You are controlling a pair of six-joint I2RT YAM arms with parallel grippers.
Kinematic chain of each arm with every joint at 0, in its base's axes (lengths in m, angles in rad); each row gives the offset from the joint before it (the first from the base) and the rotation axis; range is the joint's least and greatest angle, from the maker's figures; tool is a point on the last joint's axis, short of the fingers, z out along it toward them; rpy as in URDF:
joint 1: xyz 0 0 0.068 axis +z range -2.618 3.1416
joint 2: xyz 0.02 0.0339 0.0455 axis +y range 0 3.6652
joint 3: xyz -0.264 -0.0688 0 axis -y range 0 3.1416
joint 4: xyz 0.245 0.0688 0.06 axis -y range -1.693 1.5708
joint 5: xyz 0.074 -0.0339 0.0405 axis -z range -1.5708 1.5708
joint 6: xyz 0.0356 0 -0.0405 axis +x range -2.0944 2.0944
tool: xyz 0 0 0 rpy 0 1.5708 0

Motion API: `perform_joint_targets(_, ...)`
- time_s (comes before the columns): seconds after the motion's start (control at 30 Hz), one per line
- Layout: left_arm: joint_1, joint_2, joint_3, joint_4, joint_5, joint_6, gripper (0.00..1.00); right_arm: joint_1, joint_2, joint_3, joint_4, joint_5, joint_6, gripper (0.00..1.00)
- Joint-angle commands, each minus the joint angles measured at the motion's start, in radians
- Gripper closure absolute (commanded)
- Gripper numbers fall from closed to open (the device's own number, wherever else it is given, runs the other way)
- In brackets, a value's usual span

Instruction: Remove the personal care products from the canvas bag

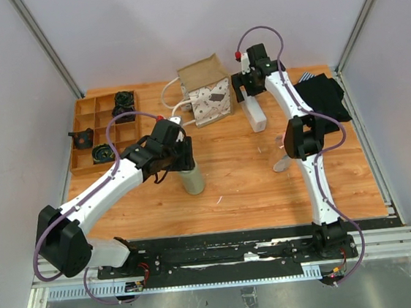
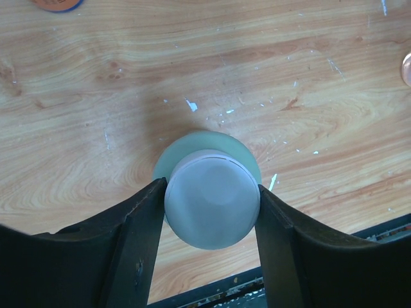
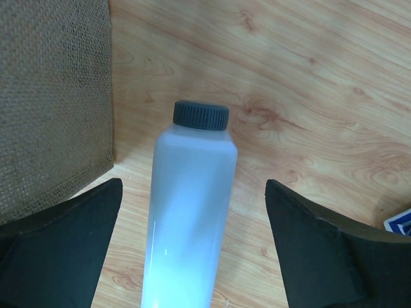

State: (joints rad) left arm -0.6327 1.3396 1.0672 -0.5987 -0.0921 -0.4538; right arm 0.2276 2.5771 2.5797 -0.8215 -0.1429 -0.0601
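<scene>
The canvas bag (image 1: 204,88) stands at the back middle of the table, and its tan weave (image 3: 51,96) fills the left of the right wrist view. An olive-beige bottle (image 1: 192,179) with a cream cap (image 2: 212,199) stands upright on the wood. My left gripper (image 2: 210,192) is opening around it, both fingers against the cap. A white bottle (image 3: 192,212) with a dark cap lies flat right of the bag. My right gripper (image 3: 192,186) hangs open over it, fingers wide and clear of it. A clear bottle (image 1: 283,155) lies by the right arm.
A wooden compartment tray (image 1: 86,133) with small black objects sits at the back left. A black garment (image 1: 324,97) lies at the back right. An orange, blue-rimmed object (image 2: 58,3) shows at the top edge of the left wrist view. The black base rail (image 1: 223,251) runs along the near edge.
</scene>
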Motion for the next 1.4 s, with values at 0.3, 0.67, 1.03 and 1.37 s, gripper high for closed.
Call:
perform_joint_targets(0.3, -0.016, 0.006, -0.019, 0.005, 0.07, -0.025, 0.31, 0.025, 0.069, 0.045, -0.021, 0.006, -0.052, 0.15)
perform_joint_targets(0.67, -0.016, 0.007, -0.013, 0.001, 0.075, -0.023, 0.3, 0.053, 0.103, 0.104, 0.049, 0.008, -0.068, 0.83)
perform_joint_targets(1.03, -0.016, 0.001, -0.006, -0.009, 0.077, -0.037, 0.31, -0.006, -0.205, -0.193, 0.329, 0.031, -0.04, 1.0)
perform_joint_targets(1.37, -0.016, -0.005, 0.006, -0.02, 0.063, -0.038, 0.31, -0.089, -0.77, -1.022, 1.13, -0.097, 0.087, 0.99)
